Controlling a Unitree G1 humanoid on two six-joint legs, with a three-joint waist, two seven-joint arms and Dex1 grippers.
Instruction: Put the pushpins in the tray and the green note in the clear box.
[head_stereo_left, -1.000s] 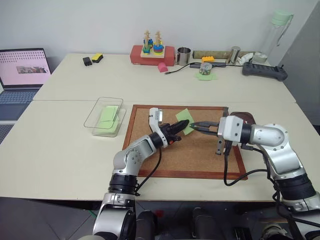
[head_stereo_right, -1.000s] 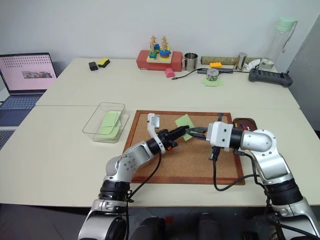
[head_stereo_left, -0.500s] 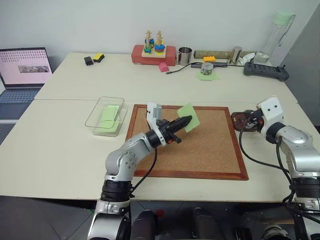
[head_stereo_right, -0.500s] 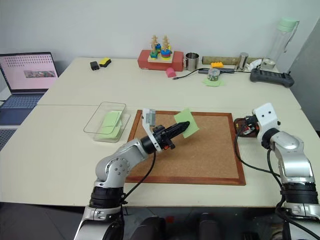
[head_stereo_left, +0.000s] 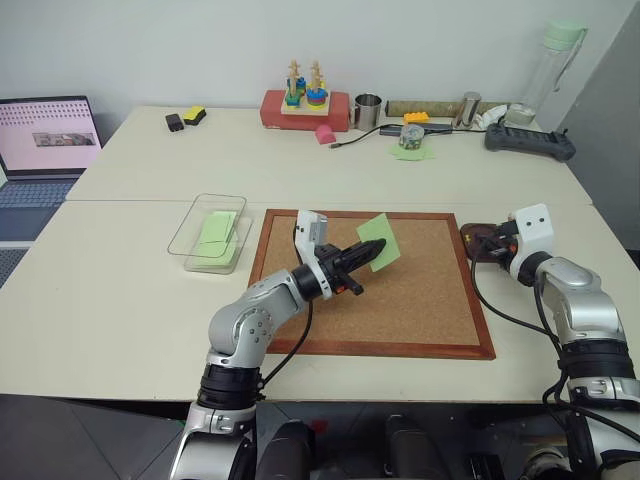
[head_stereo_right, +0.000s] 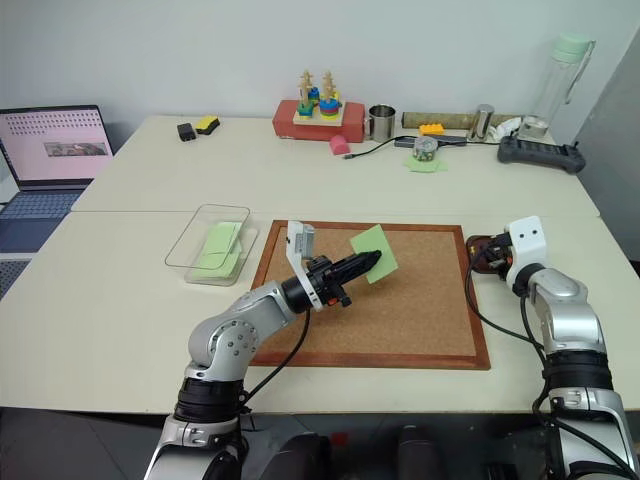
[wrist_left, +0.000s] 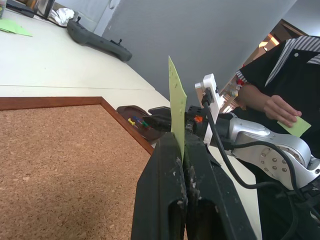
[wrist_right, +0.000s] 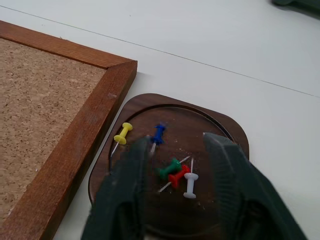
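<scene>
My left gripper (head_stereo_left: 364, 254) is shut on the lower edge of the green note (head_stereo_left: 379, 242), holding it tilted up above the cork board. The left wrist view shows the note (wrist_left: 176, 105) edge-on between the closed fingers. The tray (wrist_right: 227, 135) lies on the table just off the board's right edge. In it are several pushpins, among them a green one (wrist_right: 169, 169) and a red one (wrist_right: 178, 176). My right gripper (wrist_right: 177, 144) hangs open right above them, holding nothing. The clear box (head_stereo_left: 178, 238) stands left of the board with green paper inside.
The wood-framed cork board (head_stereo_left: 400, 300) fills the table's middle. A laptop (head_stereo_left: 45, 140) sits at the far left. A red toy block (head_stereo_left: 305, 108), a metal cup (head_stereo_left: 368, 110), a jar on green paper (head_stereo_left: 411, 140) and a controller (head_stereo_left: 530, 142) line the back. A person (wrist_left: 285, 75) stands at my right.
My right gripper swung right, from the note over the board to above the tray, and opened. My left gripper lifted the note slightly and has held still since.
</scene>
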